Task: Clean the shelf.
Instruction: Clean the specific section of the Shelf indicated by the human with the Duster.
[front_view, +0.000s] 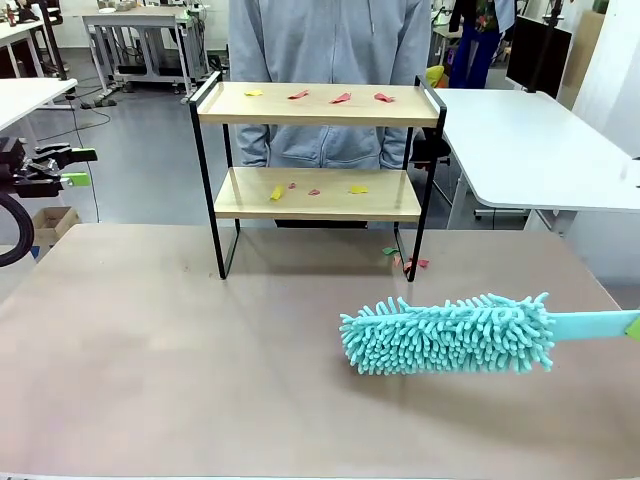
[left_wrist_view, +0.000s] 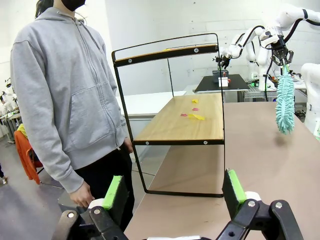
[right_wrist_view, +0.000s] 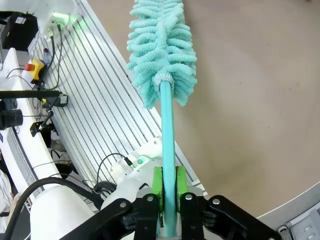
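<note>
So, the shelf (front_view: 320, 112) sits at the table's (front_view: 150, 350) far edge with a person (front_view: 330, 60) right behind it. Colored paper scraps (front_view: 340, 98) lie on both boards, and a few sit by its right leg. The teal duster (front_view: 450, 335) is well in front, its handle cut off at the frame edge. The right wrist view shows the right gripper (right_wrist_view: 168, 182) clamped on that handle. The left gripper (left_wrist_view: 175, 192) is spread wide, holding nothing.
</note>
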